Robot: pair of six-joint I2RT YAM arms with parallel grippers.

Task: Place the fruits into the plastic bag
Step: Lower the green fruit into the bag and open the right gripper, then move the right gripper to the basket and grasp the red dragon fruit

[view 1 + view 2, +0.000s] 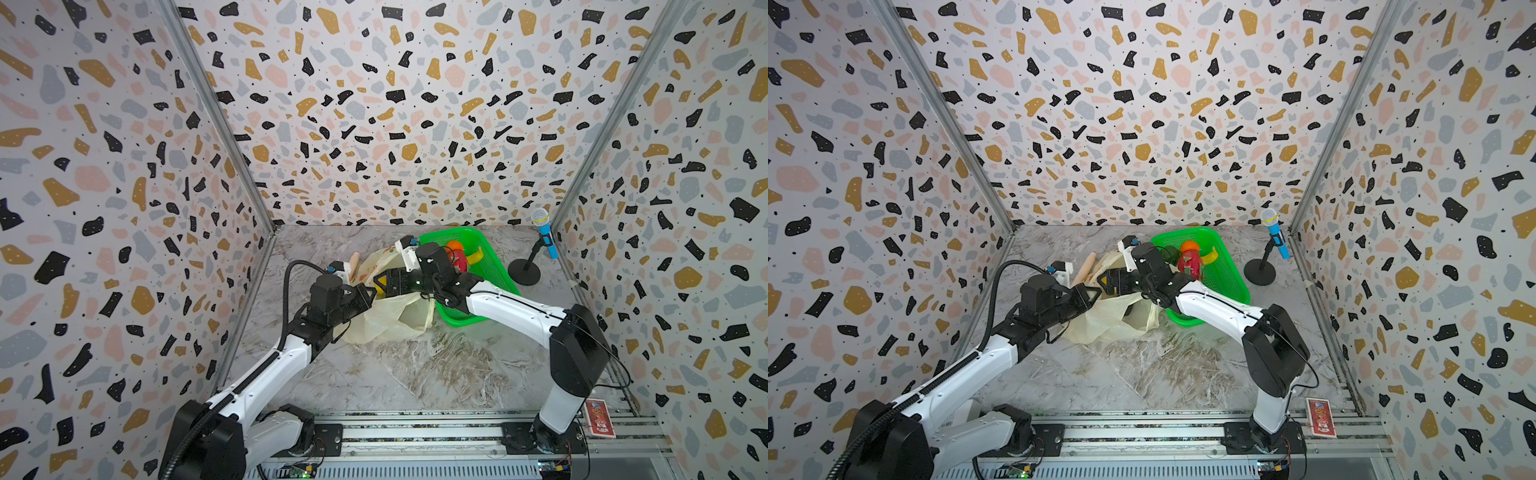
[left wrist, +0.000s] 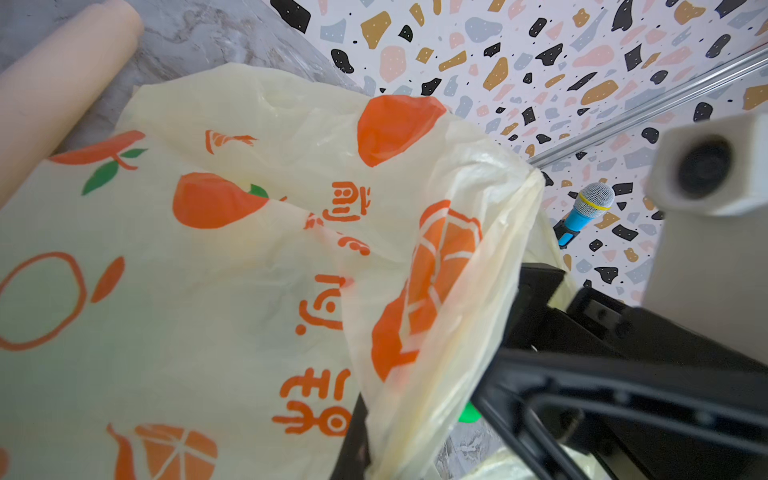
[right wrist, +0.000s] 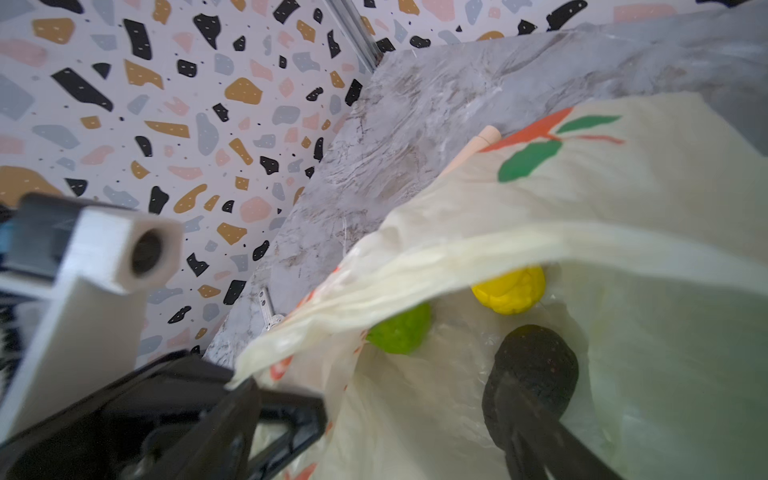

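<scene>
— Jaws, left side?
— Left jaws clamped shut on the rim of the thin pale-yellow, orange-printed plastic bag [image 1: 390, 322], on the marble worktop [image 1: 415, 374].
— Inside it?
— Green kiwi half [image 3: 401, 329], yellow lemon [image 3: 511, 291], dark green avocado [image 3: 538, 359]. Right jaws at its mouth; too blurred to tell their spread.

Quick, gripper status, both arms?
Left gripper: closed, pinching the plastic bag by its rim.
Right gripper: over the bag's mouth, avocado at one finger; open or gripping cannot be told.

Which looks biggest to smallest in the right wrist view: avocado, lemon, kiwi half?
1. dark avocado, though likely nearest the camera.
2. yellow lemon and green kiwi half: alike, each partly hidden by the plastic bag rim.
</scene>
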